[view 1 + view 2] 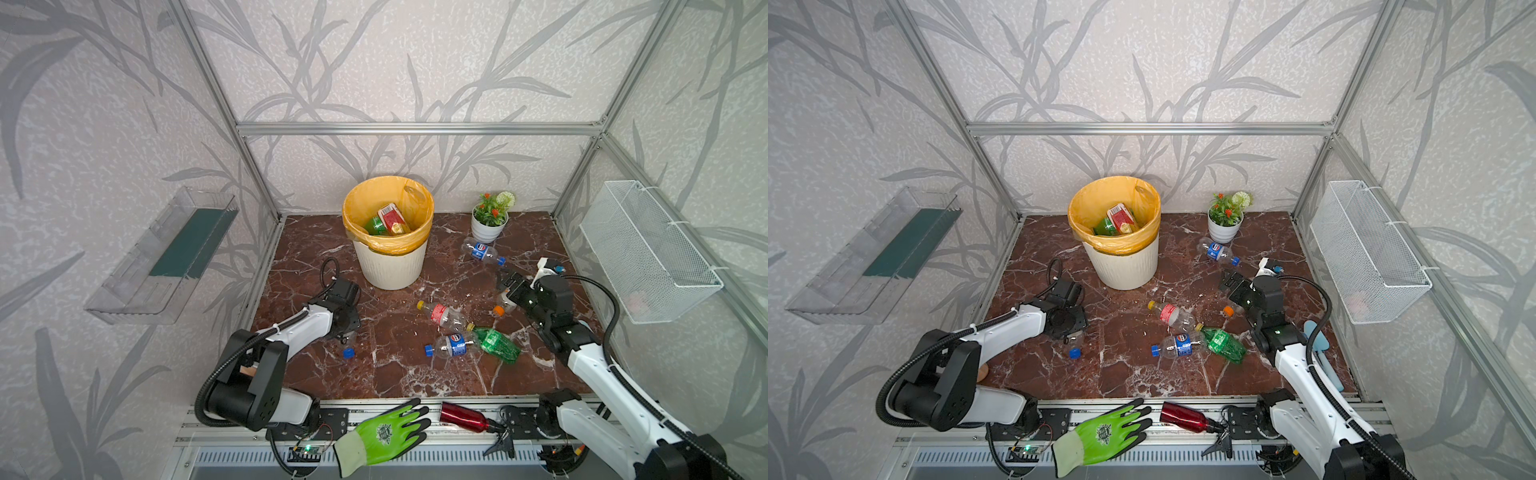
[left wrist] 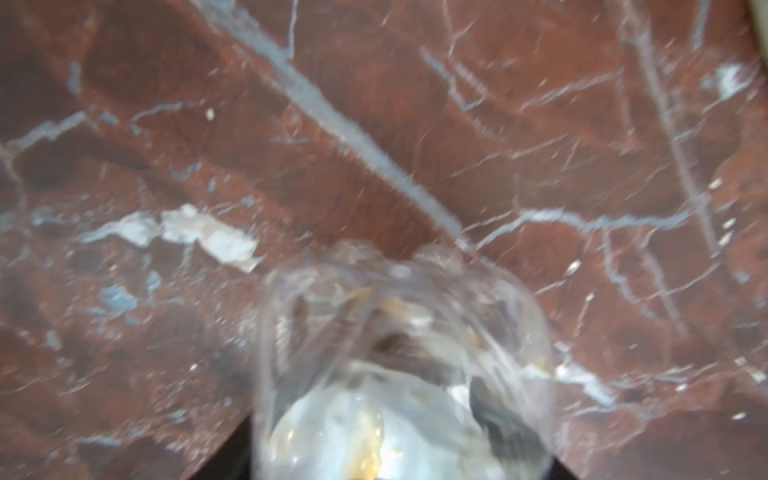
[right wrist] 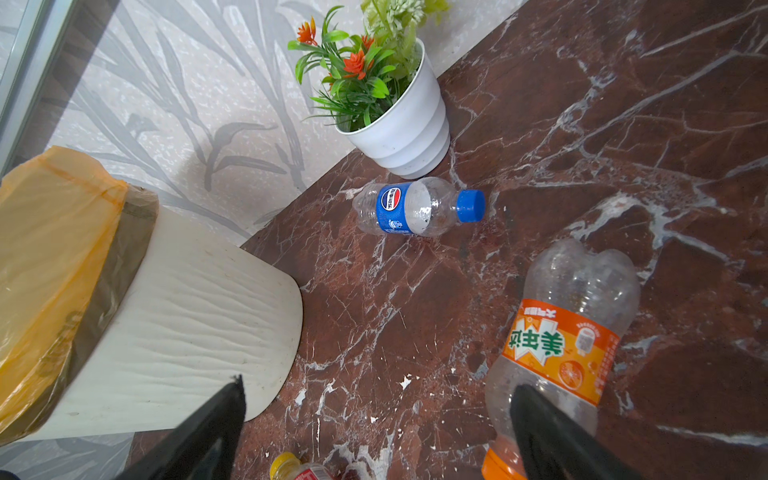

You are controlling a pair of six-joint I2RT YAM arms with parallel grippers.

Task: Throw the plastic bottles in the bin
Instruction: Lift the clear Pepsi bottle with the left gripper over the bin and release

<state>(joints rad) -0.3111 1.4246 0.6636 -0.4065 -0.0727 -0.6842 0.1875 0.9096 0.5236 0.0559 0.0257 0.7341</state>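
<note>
Left gripper (image 1: 345,332): I see it pointing down over the left side of the marble table (image 1: 316,374).
Bottle under it: a clear bottle (image 2: 399,353) fills the blurry left wrist view. Its blue cap (image 1: 348,353) sticks out toward the front.
Left grip: I cannot tell if the jaws are squeezing that bottle or not.
Right gripper (image 3: 379,386): its jaws are spread wide and hold nothing.
Orange-label bottle (image 3: 561,345): it lies flat on the table. One black finger sits right over its neck end.
Bin (image 1: 390,266): it stands at the back of the table, and its yellow bag folds over the rim.
Inside the bin: I see a green bottle (image 1: 374,226) and a red-and-white carton (image 1: 390,218).
By the flower pot (image 1: 486,232): a blue-label bottle (image 1: 482,251) lies just in front of it.
Middle of the table: a red-label bottle with a yellow cap (image 1: 442,316), a blue-label bottle with a blue cap (image 1: 453,345) and a green bottle (image 1: 496,343) lie close together.
Front rail: a green glove (image 1: 386,434) and a shiny red metal bottle (image 1: 463,415) lie there.
</note>
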